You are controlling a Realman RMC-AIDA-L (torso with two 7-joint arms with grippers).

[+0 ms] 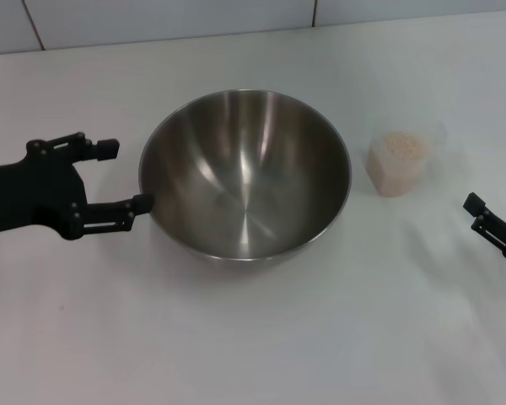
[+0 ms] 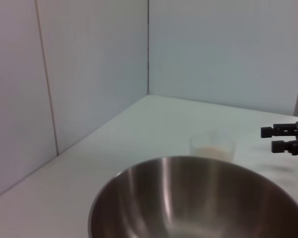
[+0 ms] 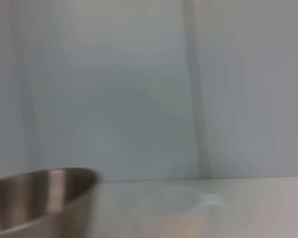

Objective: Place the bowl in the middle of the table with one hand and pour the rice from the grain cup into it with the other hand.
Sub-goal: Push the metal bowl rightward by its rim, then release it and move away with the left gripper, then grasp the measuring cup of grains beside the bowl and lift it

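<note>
The shiny stainless-steel bowl (image 1: 245, 175) is seen empty on the white counter (image 1: 253, 337), just beside the wide-spread left hand (image 1: 125, 175). The clear grain cup (image 1: 397, 163) is filled with rice (image 1: 399, 145), near the spread right hand (image 1: 496, 194).

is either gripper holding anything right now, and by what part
Nothing is held. The left gripper is open beside the bowl; the right gripper is open, apart from the cup.

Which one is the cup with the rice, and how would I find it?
Start at the big shiny stainless-steel bowl in the middle of the white table. Look to the side where the black right gripper waits: there stands a small clear plastic cup. It alone is see-through and filled with pale rice grains.
</note>
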